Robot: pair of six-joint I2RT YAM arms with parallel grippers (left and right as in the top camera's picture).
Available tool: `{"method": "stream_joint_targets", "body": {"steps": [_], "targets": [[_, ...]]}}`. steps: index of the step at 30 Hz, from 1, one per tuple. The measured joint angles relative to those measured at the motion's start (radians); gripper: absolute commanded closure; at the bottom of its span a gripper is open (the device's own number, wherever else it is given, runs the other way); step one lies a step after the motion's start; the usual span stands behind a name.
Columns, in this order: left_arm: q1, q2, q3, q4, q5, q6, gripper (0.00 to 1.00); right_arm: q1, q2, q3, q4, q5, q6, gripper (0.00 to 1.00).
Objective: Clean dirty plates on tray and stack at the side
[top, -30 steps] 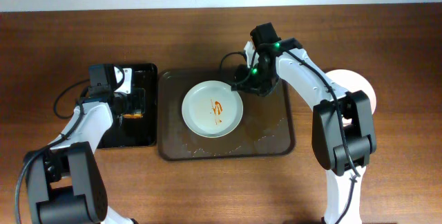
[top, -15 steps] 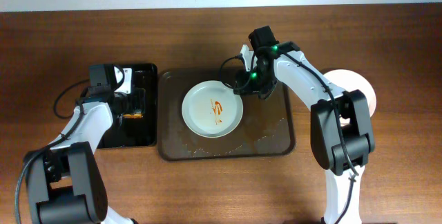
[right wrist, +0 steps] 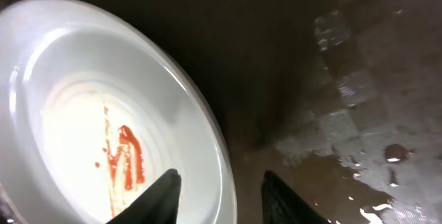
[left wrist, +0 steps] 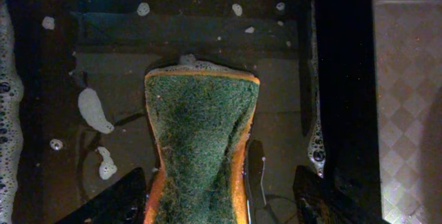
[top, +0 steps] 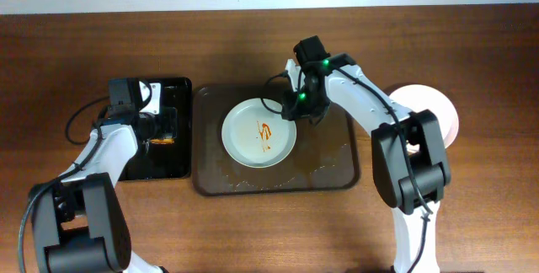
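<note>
One dirty plate (top: 258,132) lies flat on the brown tray (top: 337,168), left of the tray's centre, with a red-orange sauce smear in its well. The right tool (right wrist: 222,195) hangs at the plate's far-right rim with its fingers apart, straddling it. In the right wrist view one fingertip is above the plate's inner slope and the other above the wet tray floor. The rim runs between them, and neither visibly touches it. The plate therefore lies to the left of this tool, and I judge that a clean pinch depends on the rim sitting centred in that gap.

The left tool (top: 160,130) is over the black tray (top: 178,159), well apart from the plate. It looks open around a green-faced sponge (left wrist: 200,134), which points lengthwise ahead of the fingers, waist narrow, above sudsy water. The right arm is plainly the nearer one.

Another pale plate (top: 445,113) rests on the tabletop past the brown tray's right side, partly hidden by the right arm. That is probably the stacking spot.
</note>
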Motion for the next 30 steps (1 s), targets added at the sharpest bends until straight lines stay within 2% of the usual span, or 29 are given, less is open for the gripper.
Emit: {"method": "stream_joint_targets", "body": {"steps": [2,6,11,17,23,26,30], "targets": [[0.0,0.0,0.0,0.0,0.0,0.0,0.33,0.001,0.016,0.0,0.0,0.005,0.003,0.7],[0.0,0.0,0.0,0.0,0.0,0.0,0.33,0.001,0.032,0.0,0.005,0.008,0.001,0.86],[0.0,0.0,0.0,0.0,0.0,0.0,0.33,0.001,0.033,0.0,0.018,0.012,0.008,0.96],[0.0,0.0,0.0,0.0,0.0,0.0,0.33,0.001,0.033,0.0,-0.016,0.011,0.122,0.96],[0.0,0.0,0.0,0.0,0.0,0.0,0.25,0.001,0.033,0.0,-0.035,0.006,0.31,0.96],[0.0,0.0,0.0,0.002,0.008,0.0,0.19,0.001,0.033,0.0,-0.035,0.007,0.34,0.96],[0.0,0.0,0.0,0.024,0.035,-0.002,0.18,0.001,0.033,0.0,-0.035,0.008,0.359,0.96]]}}
